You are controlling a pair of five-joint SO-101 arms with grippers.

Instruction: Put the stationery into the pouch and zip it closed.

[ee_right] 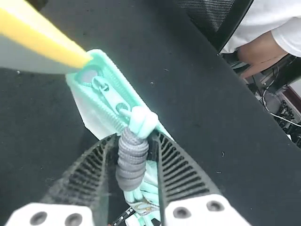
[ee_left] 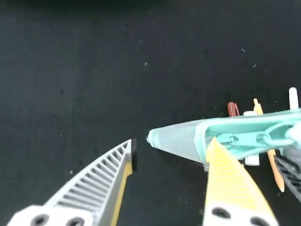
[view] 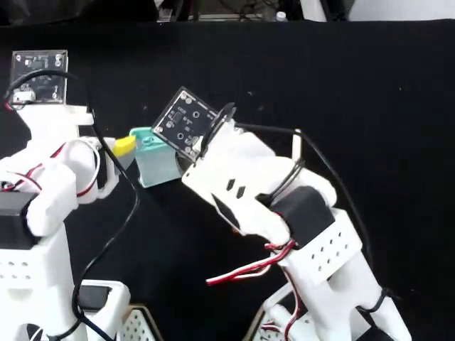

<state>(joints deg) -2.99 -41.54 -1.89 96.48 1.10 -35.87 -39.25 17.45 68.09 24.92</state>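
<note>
Surface: black cloth [view: 370, 99] is covering the table under both arms.
Right gripper: the right gripper [ee_right: 134, 136] is clamping its dark ribbed jaws tight on the pull cord [ee_right: 130, 162], with no gap showing on either side of it.
Pull cord: a grey wrapped length is running down between the jaws, and its mint knot [ee_right: 141, 121] is sitting just ahead of the fingertips, joined to the zip slider [ee_right: 110, 96].
Left gripper: the left gripper [ee_left: 171, 143] is standing with its jaws wide apart and is gripping nothing.
Left gripper's fingers: the yellow finger [ee_left: 228, 179] is touching the zip end of the pouch with its tip, while the grey finger [ee_left: 106, 181] is hanging over bare cloth, just beside the pouch's corner.
Pouch: the mint-green pouch [view: 153, 165] is sitting between the two arms, its narrow end pointing towards the left arm.
Zip slider's place: it is sitting close to the pouch end that the yellow finger is touching.
Stationery: a brown pen [ee_left: 233, 109], an orange pencil [ee_left: 276, 170] and a white stick [ee_left: 293, 98] are showing past the pouch's edges in the left wrist view.
Unclear: whether these pieces are lying under the pouch or partly inside it.
</note>
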